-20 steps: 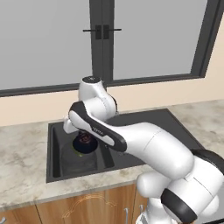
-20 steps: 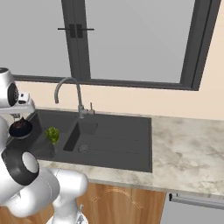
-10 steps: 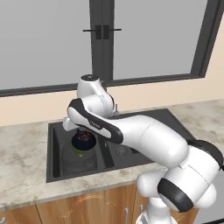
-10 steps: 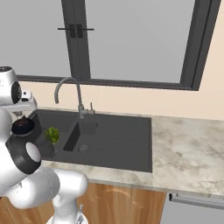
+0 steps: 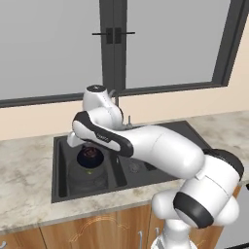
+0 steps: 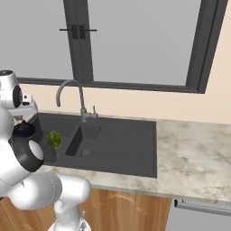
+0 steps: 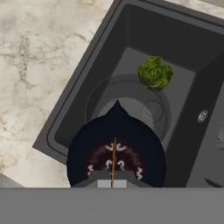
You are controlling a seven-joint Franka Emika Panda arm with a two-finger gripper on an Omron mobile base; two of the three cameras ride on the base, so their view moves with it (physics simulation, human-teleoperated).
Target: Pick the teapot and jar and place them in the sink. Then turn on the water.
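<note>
- Black teapot [image 7: 116, 151] is seen nearest in the hand view, hung by its thin wire handle [image 7: 113, 162]; gripper [image 5: 90, 148] fingers are pressed together on that handle.
- Teapot is held above the left basin of the black sink [image 5: 62, 192].
- Glass jar [image 7: 127, 111] is seen directly below it in that basin, green leafy contents [image 7: 155, 72] beside.
- Grey gooseneck faucet [image 6: 71, 97] stands behind the sink.
- Marble counter [image 6: 194, 149] surrounds the sink.
</note>
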